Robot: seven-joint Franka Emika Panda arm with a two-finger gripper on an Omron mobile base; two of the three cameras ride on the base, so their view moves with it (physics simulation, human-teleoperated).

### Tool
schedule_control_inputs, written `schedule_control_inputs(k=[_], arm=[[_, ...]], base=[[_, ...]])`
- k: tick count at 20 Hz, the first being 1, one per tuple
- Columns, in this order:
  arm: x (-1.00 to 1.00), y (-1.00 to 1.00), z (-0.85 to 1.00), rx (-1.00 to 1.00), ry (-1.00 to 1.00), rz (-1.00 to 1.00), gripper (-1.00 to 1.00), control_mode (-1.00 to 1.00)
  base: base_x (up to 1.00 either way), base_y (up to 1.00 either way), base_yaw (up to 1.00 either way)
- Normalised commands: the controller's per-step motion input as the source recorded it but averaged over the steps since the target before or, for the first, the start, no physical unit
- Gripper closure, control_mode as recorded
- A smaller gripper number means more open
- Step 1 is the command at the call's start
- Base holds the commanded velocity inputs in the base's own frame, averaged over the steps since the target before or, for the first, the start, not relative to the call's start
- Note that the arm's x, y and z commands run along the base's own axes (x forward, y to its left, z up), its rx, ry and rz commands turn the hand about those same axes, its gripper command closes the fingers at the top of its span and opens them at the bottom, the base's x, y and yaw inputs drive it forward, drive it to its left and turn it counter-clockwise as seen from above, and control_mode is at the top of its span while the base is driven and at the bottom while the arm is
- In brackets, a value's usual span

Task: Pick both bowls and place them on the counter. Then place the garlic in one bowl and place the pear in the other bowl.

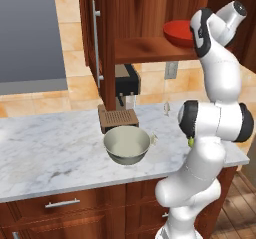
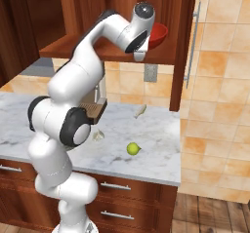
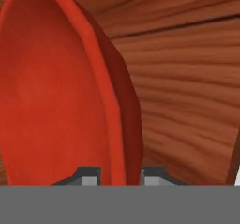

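So your gripper (image 3: 121,175) is clamped right on the rim of the red bowl (image 3: 56,92), one fingertip inside the wall and one outside. In the hand view the bowl's edge runs straight down between the two tips. The bowl sits on the brown wooden shelf (image 1: 145,49) up in the open cabinet, and your arm is stretched high with the wrist reaching in at shelf level. The grey-beige bowl (image 1: 127,144) is already down on the counter (image 1: 50,153), near its front edge, just in front of a small brown slatted stand (image 1: 118,118). The pear (image 2: 133,148) and the garlic (image 2: 98,135) both lie on the marble, near each other but apart.
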Motion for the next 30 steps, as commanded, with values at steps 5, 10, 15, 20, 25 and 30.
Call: schedule_control_inputs(k=[5,10,15,20,25,30], arm=[[-0.52,0.14,-0.01,-0.01,0.0,0.0,1.0,-1.0],[-0.6,0.2,0.0,0.0,-0.02,0.0,1.0,-1.0],[-0.68,0.23,0.0,0.0,-0.03,0.0,1.0,-1.0],[-0.76,0.14,0.0,0.02,-0.05,0.0,1.0,-1.0],[-0.78,0.09,0.0,0.05,0.0,0.01,1.0,-1.0],[-0.69,0.15,0.0,0.08,0.02,0.0,1.0,-1.0]], base=[[0.0,0.0,0.0],[0.0,0.0,0.0],[0.0,0.0,0.0],[0.0,0.0,0.0],[0.0,0.0,0.0],[0.0,0.0,0.0]])
